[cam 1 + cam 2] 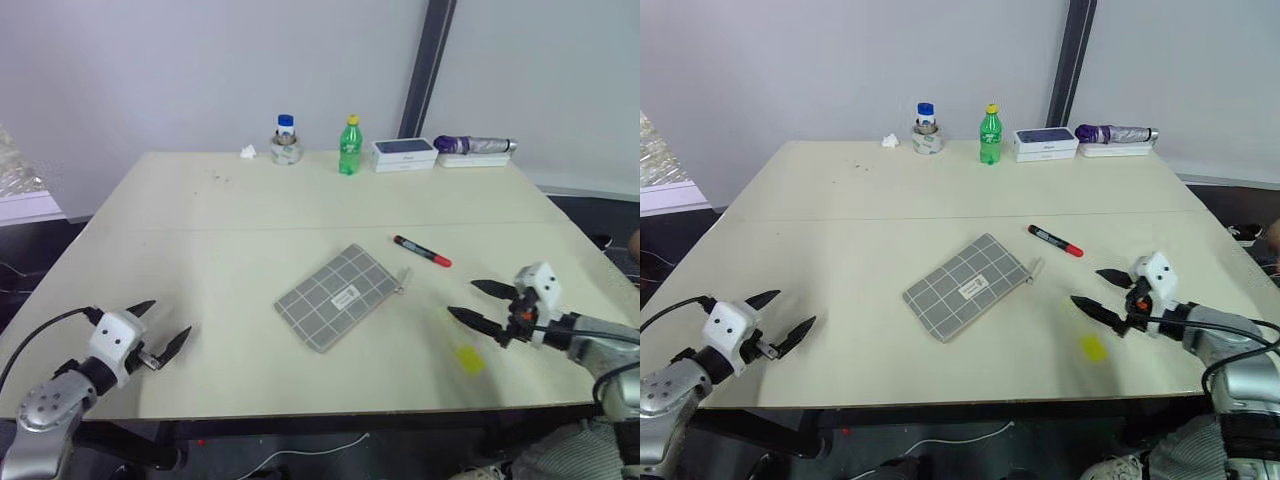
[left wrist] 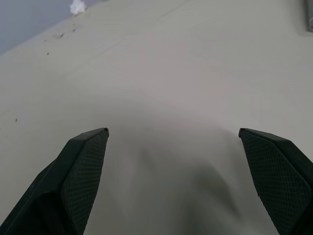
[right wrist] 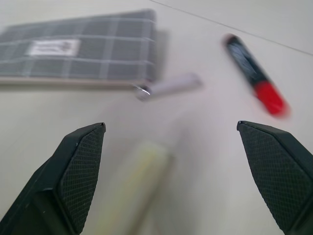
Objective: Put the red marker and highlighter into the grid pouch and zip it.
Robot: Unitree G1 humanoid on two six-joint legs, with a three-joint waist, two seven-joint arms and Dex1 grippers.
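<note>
Table: smooth matt beige top, laminate-looking, a few dark specks at the far side. Grid pouch is grey woven cloth, matt, with a small white label and a pale zipper pull on a shiny metal ring; red marker and yellow highlighter look like smooth plastic. Left gripper and right gripper — matt black fingers, fine diamond-textured pads.

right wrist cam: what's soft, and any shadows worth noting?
Right wrist view: highlighter between the open jaws is badly blurred, red marker soft, grid pouch clearer. Left wrist view: diffuse shadow on the table ahead of the jaws.
</note>
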